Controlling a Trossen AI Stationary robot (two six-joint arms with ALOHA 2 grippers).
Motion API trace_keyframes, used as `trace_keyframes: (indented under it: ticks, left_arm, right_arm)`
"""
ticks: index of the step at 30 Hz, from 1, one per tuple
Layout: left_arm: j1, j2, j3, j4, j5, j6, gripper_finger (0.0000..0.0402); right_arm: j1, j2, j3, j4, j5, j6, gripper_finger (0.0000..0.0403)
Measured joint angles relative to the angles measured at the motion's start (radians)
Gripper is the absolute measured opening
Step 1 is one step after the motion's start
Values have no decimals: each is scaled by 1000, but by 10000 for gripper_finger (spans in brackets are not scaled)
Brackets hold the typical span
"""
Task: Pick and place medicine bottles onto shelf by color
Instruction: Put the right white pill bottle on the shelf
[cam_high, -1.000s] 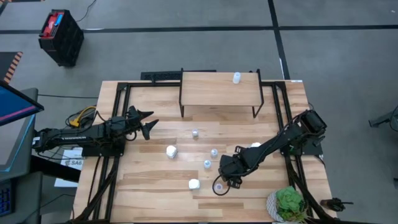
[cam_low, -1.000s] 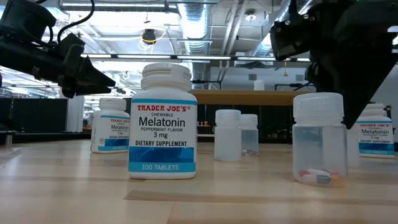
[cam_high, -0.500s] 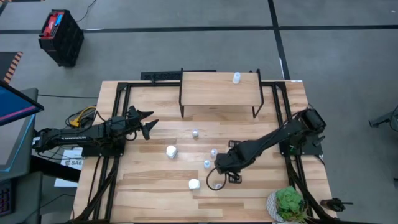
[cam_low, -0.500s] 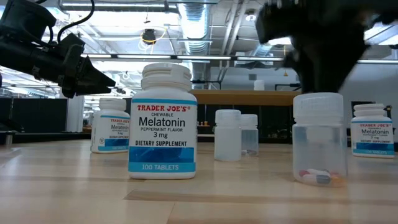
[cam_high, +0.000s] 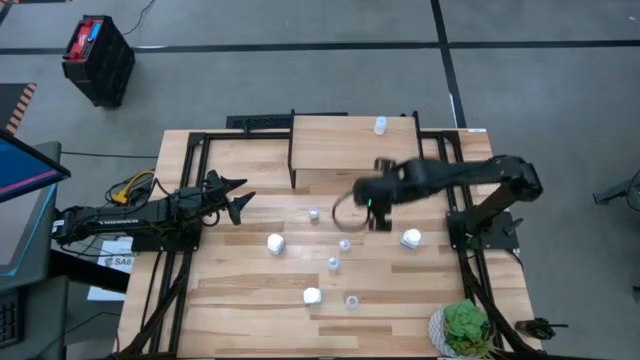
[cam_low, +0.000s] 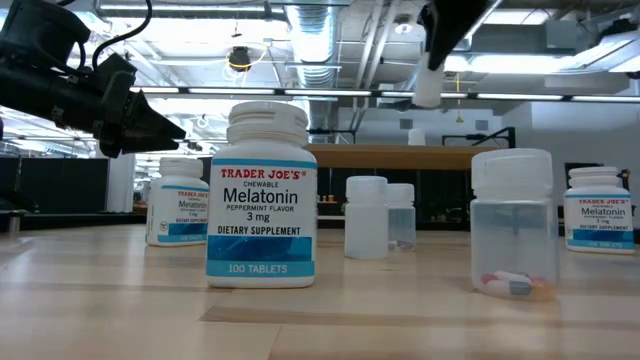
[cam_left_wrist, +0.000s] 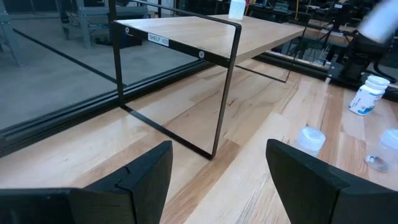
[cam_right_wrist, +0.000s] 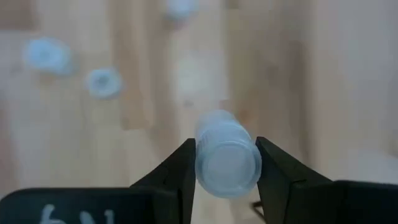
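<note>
The shelf (cam_high: 340, 145) stands at the table's far middle, with one small bottle (cam_high: 380, 125) on its right part. Several medicine bottles stand on the table: white labelled ones (cam_high: 275, 243) (cam_high: 312, 296) (cam_high: 410, 238) and small translucent ones (cam_high: 314, 213) (cam_high: 344, 245) (cam_high: 333, 263) (cam_high: 352, 301). My right gripper (cam_high: 372, 200) is in the air just in front of the shelf, shut on a small translucent bottle (cam_right_wrist: 228, 163). My left gripper (cam_high: 240, 200) waits open over the table's left side, facing the shelf (cam_left_wrist: 205, 34). My right gripper pinches the small bottle between its two fingers, on opposite sides of its round body (cam_right_wrist: 200, 163). The fingers come from above. In the low view the bottle (cam_low: 428, 80) hangs below the gripper, near upright and lifted well clear of the table.
A green potted plant (cam_high: 462, 325) stands at the near right corner. Black frame rails (cam_high: 190, 180) run along both table sides. A large white labelled bottle (cam_low: 262, 195) and a translucent bottle with pills (cam_low: 512, 225) stand near the low camera.
My right gripper has risen and swung from the table's near middle toward the far edge, ending just in front of the shelf with the small bottle clear of the table. A translucent bottle that it covered now shows standing at the near middle.
</note>
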Motion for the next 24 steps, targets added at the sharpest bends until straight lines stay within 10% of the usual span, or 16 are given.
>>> trace_keyframes:
  ticks: [24]
  left_arm:
    - [0,0,0,0,0,14,247]
  right_arm:
    - [-586,46,0,49,-119,49,139]
